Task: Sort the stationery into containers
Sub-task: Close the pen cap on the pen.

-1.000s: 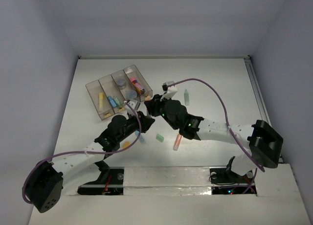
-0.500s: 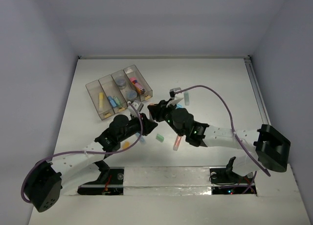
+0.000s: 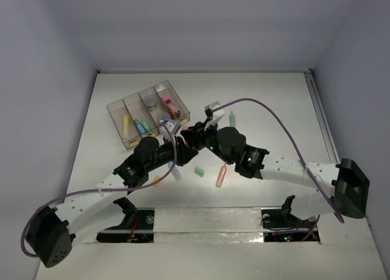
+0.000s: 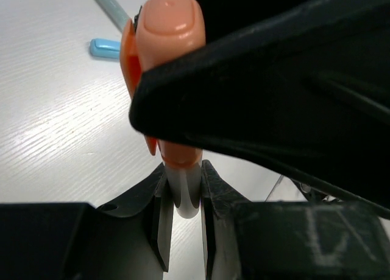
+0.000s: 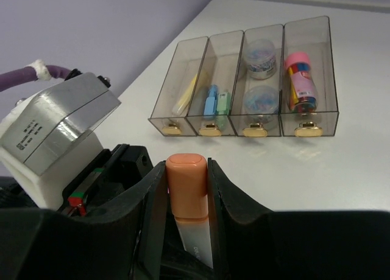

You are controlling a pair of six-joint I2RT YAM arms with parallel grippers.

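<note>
An orange-capped highlighter (image 5: 187, 189) with a white barrel (image 4: 182, 195) is held by both grippers at once. My right gripper (image 5: 187, 170) is shut on its orange cap. My left gripper (image 4: 183, 189) is shut on the white barrel end. In the top view the two grippers meet just in front of the tray, the left (image 3: 178, 143) and the right (image 3: 194, 137). The smoky four-compartment tray (image 3: 116, 112) holds a yellow pen, blue and green pieces, two grey pots and a pink-lidded bottle. It also shows in the right wrist view (image 5: 308, 73).
Loose pieces lie on the table: a green pen (image 3: 232, 119), a green eraser (image 3: 198, 170), a pink-orange marker (image 3: 220, 176), a blue pen (image 3: 176, 171) and a small orange piece (image 3: 157, 181). The left wrist view shows a blue eraser (image 4: 105, 47).
My left gripper has stayed in about the same spot, close to the right gripper. The right gripper shifted slightly and still holds the highlighter.
</note>
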